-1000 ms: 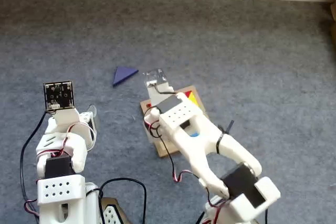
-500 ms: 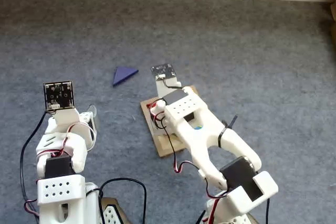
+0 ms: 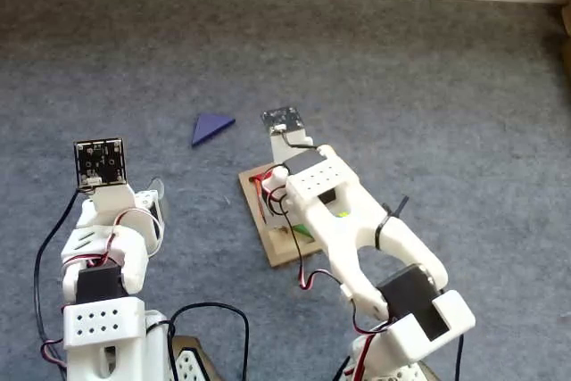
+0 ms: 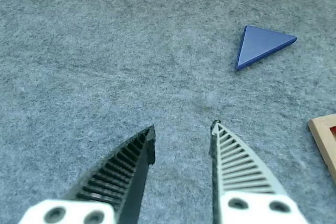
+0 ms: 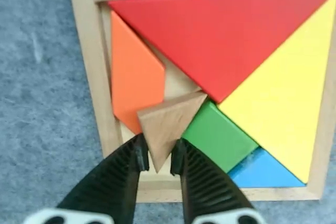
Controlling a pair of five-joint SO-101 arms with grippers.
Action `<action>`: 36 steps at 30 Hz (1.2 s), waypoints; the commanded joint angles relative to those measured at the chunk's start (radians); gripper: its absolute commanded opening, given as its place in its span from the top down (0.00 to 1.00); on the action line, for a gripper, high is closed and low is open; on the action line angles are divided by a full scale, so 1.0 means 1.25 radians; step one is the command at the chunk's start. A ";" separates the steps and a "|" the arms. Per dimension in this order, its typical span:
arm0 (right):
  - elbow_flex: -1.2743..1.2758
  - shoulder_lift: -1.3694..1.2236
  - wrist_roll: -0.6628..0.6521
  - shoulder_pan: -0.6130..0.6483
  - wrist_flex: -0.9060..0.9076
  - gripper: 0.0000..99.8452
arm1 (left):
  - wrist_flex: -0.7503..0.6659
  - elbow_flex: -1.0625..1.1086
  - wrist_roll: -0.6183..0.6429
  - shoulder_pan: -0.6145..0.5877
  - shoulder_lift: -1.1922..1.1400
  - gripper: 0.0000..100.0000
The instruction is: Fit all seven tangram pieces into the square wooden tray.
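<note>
Tangram tray (image 5: 86, 77) holds five pieces (image 5: 220, 40); right gripper (image 5: 157, 150) clamps a tan triangle (image 5: 168, 121) at the gap; dark-blue triangle (image 3: 211, 128) waits outside at 10 o'clock; left gripper (image 4: 181, 135) gapes, empty.

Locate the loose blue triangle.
In the high view the blue triangle lies on the carpet, up-left of the tray, beyond the open left gripper.

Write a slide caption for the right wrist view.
Right gripper holds a wooden triangle over the tray, five coloured pieces already placed.
</note>
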State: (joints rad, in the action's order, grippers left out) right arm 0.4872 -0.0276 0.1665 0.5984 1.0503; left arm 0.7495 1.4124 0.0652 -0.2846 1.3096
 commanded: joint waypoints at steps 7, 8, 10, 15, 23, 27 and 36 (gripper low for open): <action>-0.028 0.176 -0.112 -0.025 -0.018 1.00 | -0.016 -0.006 -0.011 -0.008 0.012 0.81; -0.024 0.180 -0.119 -0.025 -0.018 1.00 | -0.016 -0.006 -0.025 -0.007 0.012 0.81; -0.013 0.182 -0.146 -0.025 -0.018 1.00 | -0.016 -0.004 -0.041 -0.004 0.012 0.81; -0.009 0.176 -0.253 -0.036 -0.023 1.00 | -0.016 -0.004 -0.042 -0.006 0.012 0.81; -0.007 0.166 -0.263 -0.061 -0.147 1.00 | -0.016 -0.004 -0.042 -0.007 0.012 0.81; -0.015 0.122 -0.263 -0.069 -0.171 1.00 | -0.016 -0.004 -0.042 -0.007 0.012 0.81; -0.023 0.137 -0.263 -0.064 -0.176 1.00 | -0.016 -0.004 -0.042 -0.007 0.012 0.81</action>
State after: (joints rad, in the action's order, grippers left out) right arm 0.4887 0.0905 -0.1481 0.5278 0.8447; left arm 0.7495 1.4124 0.0222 -0.2846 1.3096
